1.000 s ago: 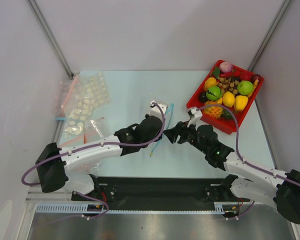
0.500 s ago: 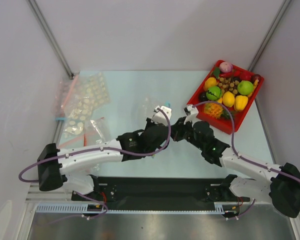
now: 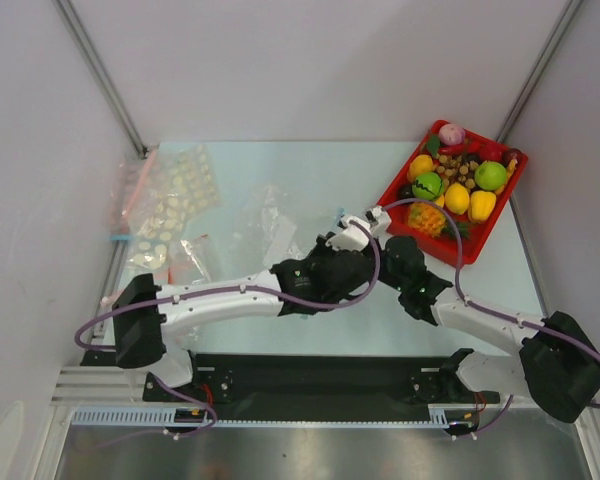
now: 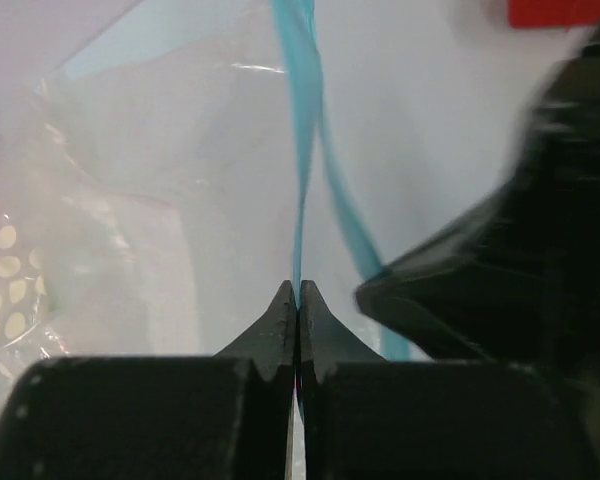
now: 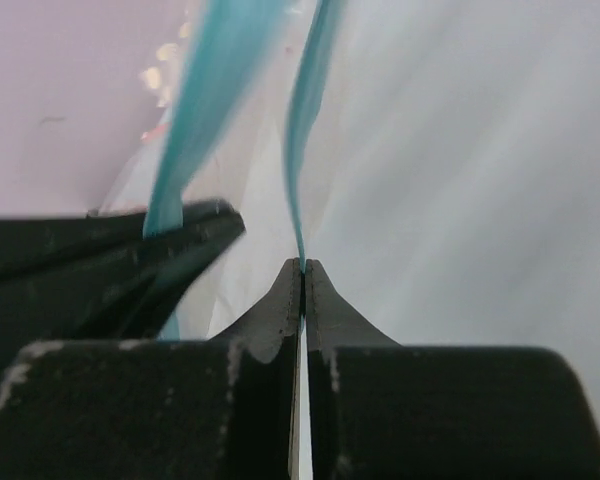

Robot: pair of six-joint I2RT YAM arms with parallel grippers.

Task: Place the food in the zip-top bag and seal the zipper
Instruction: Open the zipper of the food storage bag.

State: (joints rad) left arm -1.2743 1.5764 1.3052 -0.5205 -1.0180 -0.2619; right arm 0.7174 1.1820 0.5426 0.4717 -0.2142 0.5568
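Note:
The zip-top bag (image 3: 268, 226) is clear and crinkly and hangs between my two arms at the table's middle. Its zipper (image 4: 298, 150) is a teal strip, split into two lips. My left gripper (image 4: 298, 296) is shut on one lip. The other lip (image 5: 298, 120) is pinched in my right gripper (image 5: 303, 266), also shut, close beside the left one. The food (image 3: 450, 190) lies in the red tray (image 3: 390, 196) at the back right: an orange pineapple (image 3: 427, 221), a dark-marked green fruit (image 3: 427, 186) and yellow pieces (image 3: 458, 198). None of it is in the bag.
A pile of other clear bags (image 3: 165, 205) with pink strips and spotted sheets lies at the back left. Slanted metal posts (image 3: 100, 75) stand at both back corners. The two wrists crowd together just left of the tray's near corner.
The right gripper has closed on the zipper's lip. The left gripper has turned, still holding the bag's mouth, and the right gripper has drawn in beside it.

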